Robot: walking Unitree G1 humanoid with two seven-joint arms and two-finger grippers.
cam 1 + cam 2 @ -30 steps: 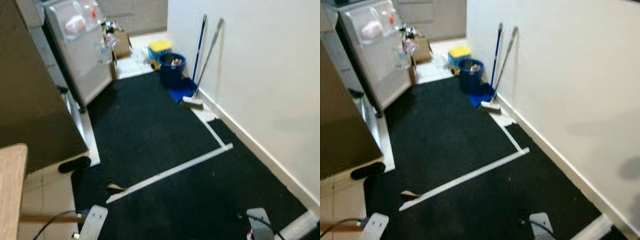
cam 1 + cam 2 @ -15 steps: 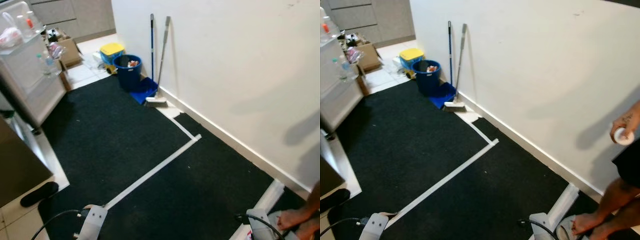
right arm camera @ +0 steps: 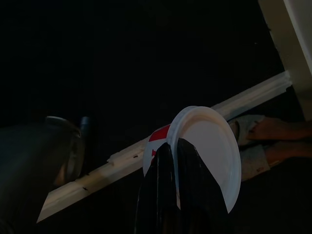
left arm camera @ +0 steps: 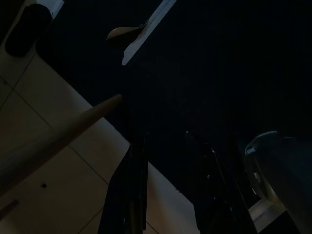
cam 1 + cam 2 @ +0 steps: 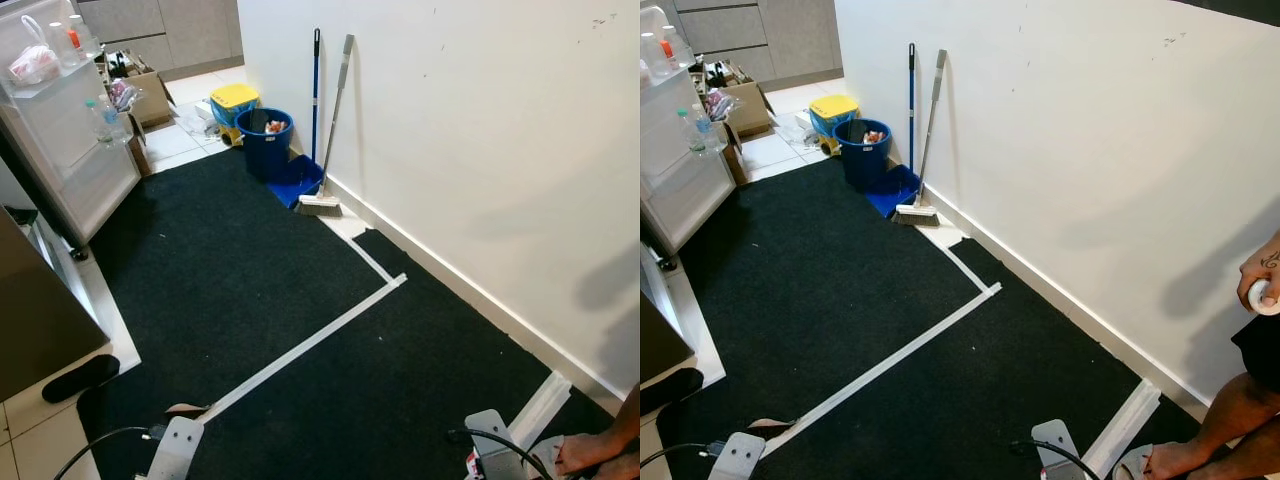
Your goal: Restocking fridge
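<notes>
We log our right tool clamped on a white round plastic cup, left tool parted above black carpet.

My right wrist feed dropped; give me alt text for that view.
The right tool is shut on the rim of a white cup with a red label, hanging above black carpet. A white strip and a person's sandalled foot lie beyond.
</notes>
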